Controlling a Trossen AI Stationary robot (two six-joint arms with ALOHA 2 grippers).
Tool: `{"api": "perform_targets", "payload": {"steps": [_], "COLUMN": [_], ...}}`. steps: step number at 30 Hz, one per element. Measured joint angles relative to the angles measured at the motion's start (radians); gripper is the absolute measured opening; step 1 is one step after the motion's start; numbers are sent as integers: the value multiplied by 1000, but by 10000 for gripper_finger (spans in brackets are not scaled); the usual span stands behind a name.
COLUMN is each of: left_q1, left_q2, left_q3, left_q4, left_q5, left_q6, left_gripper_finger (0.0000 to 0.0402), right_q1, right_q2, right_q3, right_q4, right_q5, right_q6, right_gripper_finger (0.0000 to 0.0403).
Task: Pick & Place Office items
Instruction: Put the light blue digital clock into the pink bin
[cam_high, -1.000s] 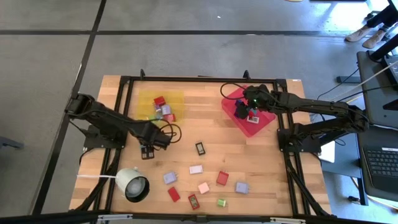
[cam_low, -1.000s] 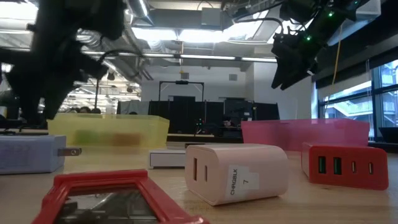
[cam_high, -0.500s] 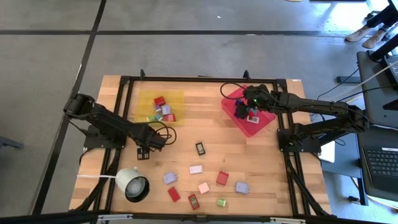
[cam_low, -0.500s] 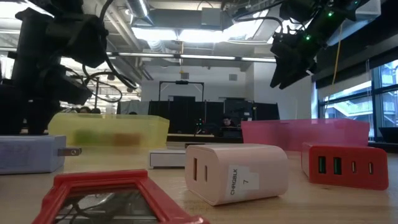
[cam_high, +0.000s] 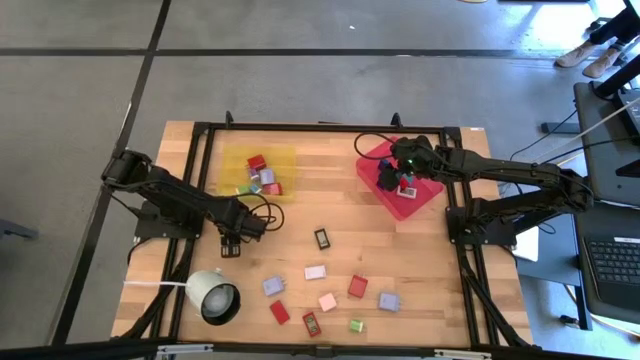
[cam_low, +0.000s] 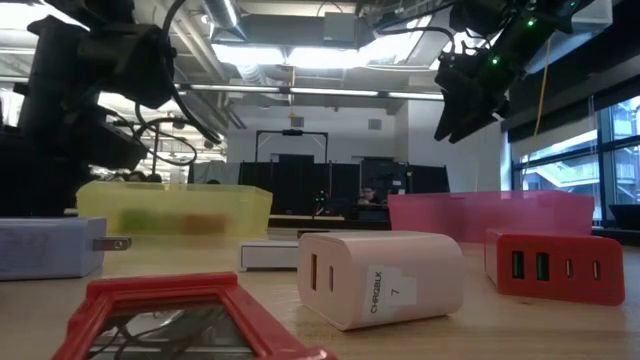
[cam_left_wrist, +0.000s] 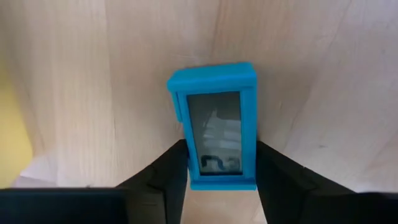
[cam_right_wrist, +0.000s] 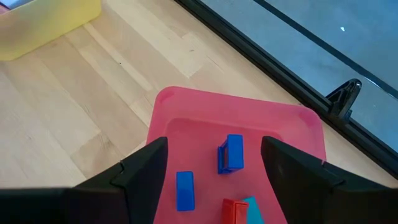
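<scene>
Listing left to right for you: the left gripper (cam_left_wrist: 216, 177) is sitting low on the wooden table (cam_high: 340, 215), below the yellow tray (cam_high: 258, 169). Its fingers (cam_left_wrist: 163, 180) are flanking a blue block (cam_left_wrist: 214, 124) lying flat on the wood, one finger against each long side at the block's near end; the far end is projecting beyond the fingertips. You are seeing more blocks scattered along the near part of the table, among them a black block (cam_high: 321, 238) and a red block (cam_high: 358, 286). The right gripper (cam_right_wrist: 214, 177) is hovering over the pink tray (cam_right_wrist: 186, 115), fingers apart and empty, with two blue blocks (cam_right_wrist: 231, 152) lying in the tray between them.
</scene>
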Motion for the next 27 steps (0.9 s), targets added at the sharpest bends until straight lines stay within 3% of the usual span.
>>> {"api": "perform_targets", "payload": {"steps": [5,16,21,27], "left_q1": [-2,0,-1,-1], "left_q2": [6,3,3,3], "left_q3": [41,293,345,349], "left_q4": [-15,100,280,537], "left_q5": [-44,-404,-518,-614], "left_q6": [-8,-5,11,136], "left_gripper_finger": [150,157,156,158], "right_q1": [0,1,34,112], "right_q2": [0,0,0,0], "right_q3": [0,0,0,0], "right_q4": [12,112,178,297], "right_q5": [-2,-126,-165,-223], "right_q6": [19,80,107,107], "right_gripper_finger": [263,263,263,263]}}
